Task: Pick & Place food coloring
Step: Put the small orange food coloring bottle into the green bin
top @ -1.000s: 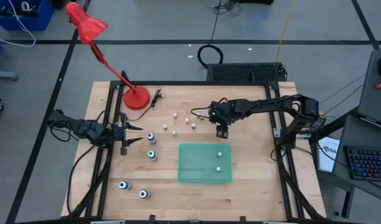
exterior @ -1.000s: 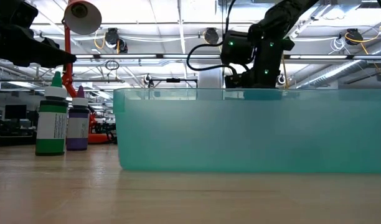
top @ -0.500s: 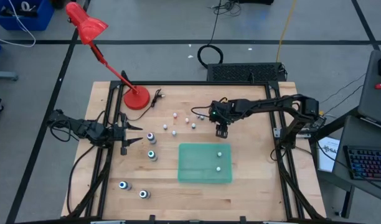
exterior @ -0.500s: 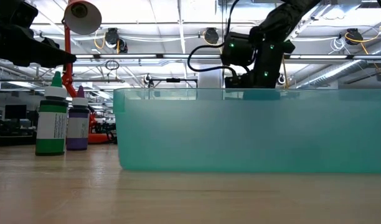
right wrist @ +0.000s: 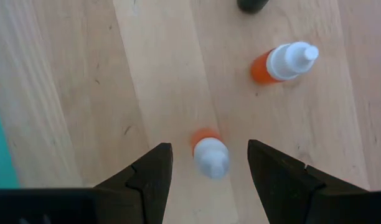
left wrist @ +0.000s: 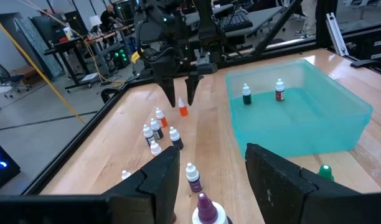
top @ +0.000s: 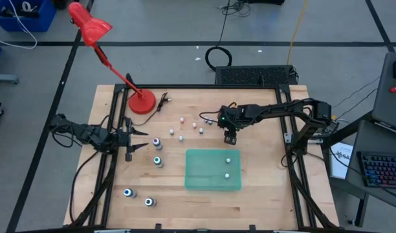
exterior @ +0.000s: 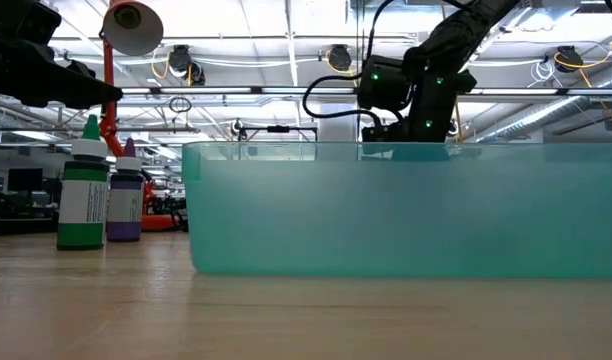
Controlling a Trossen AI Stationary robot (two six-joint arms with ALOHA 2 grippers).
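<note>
The food coloring bottles stand upright on the wooden table. Several tiny white-capped ones [top: 182, 129] cluster left of my right gripper, and two stand in the teal bin [top: 213, 184]. Bigger ones [top: 157, 161] stand near my left gripper [top: 138, 139], which is open and waits at the table's left edge. My right gripper [right wrist: 209, 180] is open and points down. Its fingers stand on either side of a small orange bottle [right wrist: 209, 152], also seen in the left wrist view [left wrist: 183, 110], without touching it. A second orange bottle [right wrist: 281, 62] stands beyond it.
A red desk lamp [top: 143, 102] stands at the far left of the table. The teal bin [exterior: 406, 210] lies near-side of my right gripper and hides its fingertips in the low view. A green-topped bottle [exterior: 83, 190] and a purple-topped bottle [exterior: 126, 200] stand left of the bin.
My right gripper has sunk a little toward the table over the orange bottle, staying open. The bottles have kept their places.
</note>
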